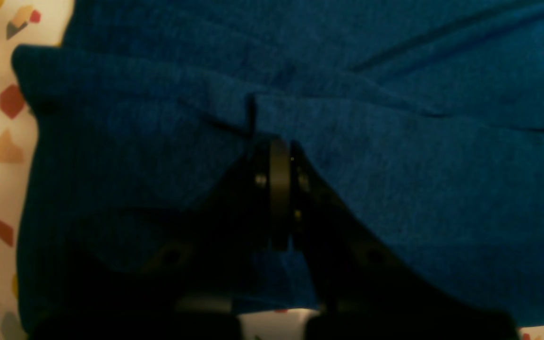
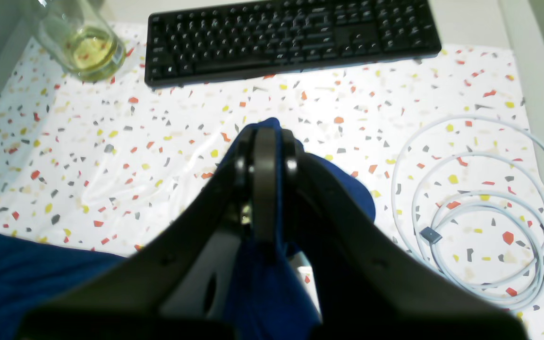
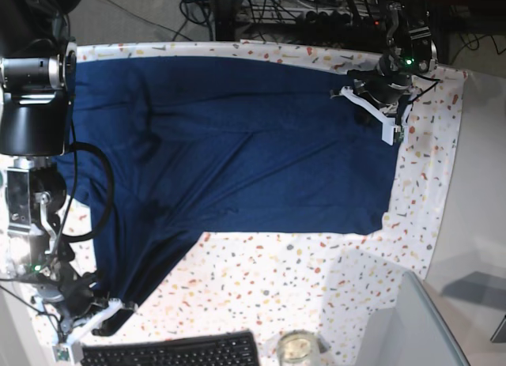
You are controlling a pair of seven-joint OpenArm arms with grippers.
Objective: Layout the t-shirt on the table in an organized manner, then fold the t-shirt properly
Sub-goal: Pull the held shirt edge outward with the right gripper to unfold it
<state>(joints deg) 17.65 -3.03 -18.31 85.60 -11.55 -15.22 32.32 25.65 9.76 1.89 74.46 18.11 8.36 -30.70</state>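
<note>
The dark navy t-shirt [image 3: 237, 145] lies spread over most of the speckled table [image 3: 316, 263], with one long strip reaching toward the near left corner. My left gripper [image 3: 360, 97] sits at the shirt's far right edge. In the left wrist view the left gripper [image 1: 277, 144] is shut on a pinched fold of the t-shirt [image 1: 395, 165]. My right gripper [image 3: 117, 309] is at the end of that near strip. In the right wrist view the right gripper [image 2: 265, 137] is shut on the blue t-shirt [image 2: 262, 283], lifted a little off the table [image 2: 111, 156].
A black keyboard [image 2: 291, 38] [image 3: 170, 352] lies along the near table edge. A glass jar [image 2: 85, 45] [image 3: 299, 349] with yellowish liquid stands beside it. A coiled white cable [image 2: 480, 208] rests on the table to the right gripper's left. The table's edge [image 3: 443, 184] runs close to the left gripper.
</note>
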